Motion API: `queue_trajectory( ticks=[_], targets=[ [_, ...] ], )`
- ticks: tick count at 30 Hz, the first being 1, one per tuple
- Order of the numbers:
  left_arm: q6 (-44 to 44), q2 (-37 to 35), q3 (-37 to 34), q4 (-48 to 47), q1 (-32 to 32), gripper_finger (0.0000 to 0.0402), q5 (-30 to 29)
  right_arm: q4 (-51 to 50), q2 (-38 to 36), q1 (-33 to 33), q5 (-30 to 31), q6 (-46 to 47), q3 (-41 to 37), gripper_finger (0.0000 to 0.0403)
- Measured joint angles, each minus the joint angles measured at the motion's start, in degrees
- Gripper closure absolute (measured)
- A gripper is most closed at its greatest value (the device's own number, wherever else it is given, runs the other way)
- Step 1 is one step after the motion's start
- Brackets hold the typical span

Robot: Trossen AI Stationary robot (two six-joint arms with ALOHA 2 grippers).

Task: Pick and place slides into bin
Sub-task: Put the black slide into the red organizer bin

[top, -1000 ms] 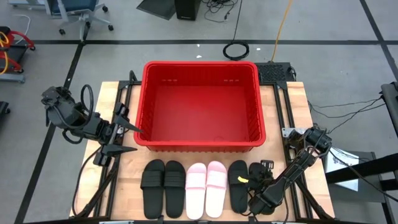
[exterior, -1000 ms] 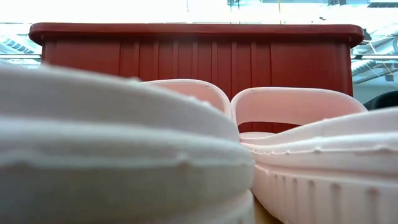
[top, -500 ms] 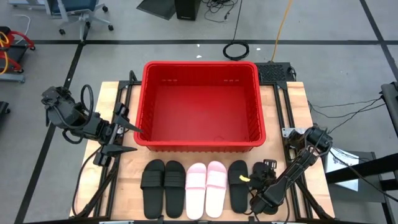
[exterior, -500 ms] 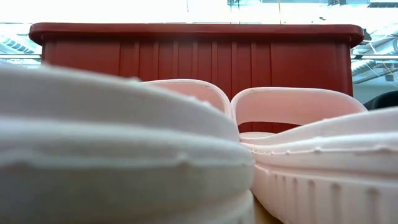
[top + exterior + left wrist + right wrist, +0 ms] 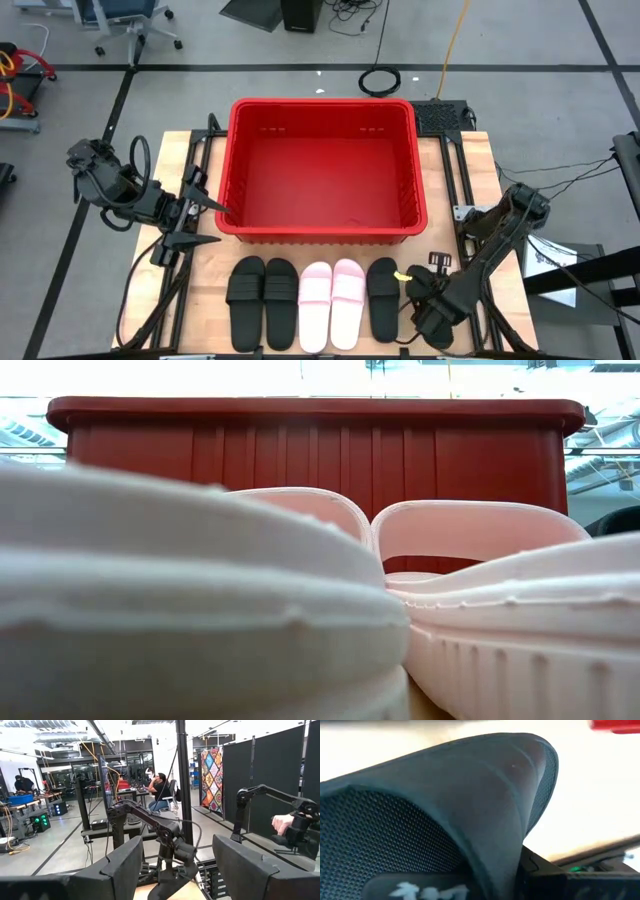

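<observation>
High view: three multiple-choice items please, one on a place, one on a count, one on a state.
1. Where is the right hand? A over the bin; B at the right end of the slide row; C on the floor.
2. How many pink slides are there? A one; B two; C four.
3. The red bin is: A empty; B half full; C tipped over.

1 B: the right hand is low beside the row's end, closed on a black slide.
2 B: the pink slides lie as one pair mid-row.
3 A: only the red bin's bare floor shows.
</observation>
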Motion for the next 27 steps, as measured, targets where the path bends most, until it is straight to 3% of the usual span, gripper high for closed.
queue_trajectory(
  ticks=[11,22,27],
  targets=[
    [0.0,0.0,-0.01,0.0,-0.01,0.0153,-0.13,18.96,-8.84,-2.82,0.12,-9.44,0.0,0.0393],
    [0.02,0.0,0.01,0.0,-0.01,0.0153,-0.14,52.42,-10.29,-8.11,-6.51,-37.88,0.01,0.0392],
    [0.04,0.01,0.01,0.0,0.01,0.0153,-0.16,61.26,-10.29,-10.29,-7.54,-53.94,0.02,0.0392]
  ],
)
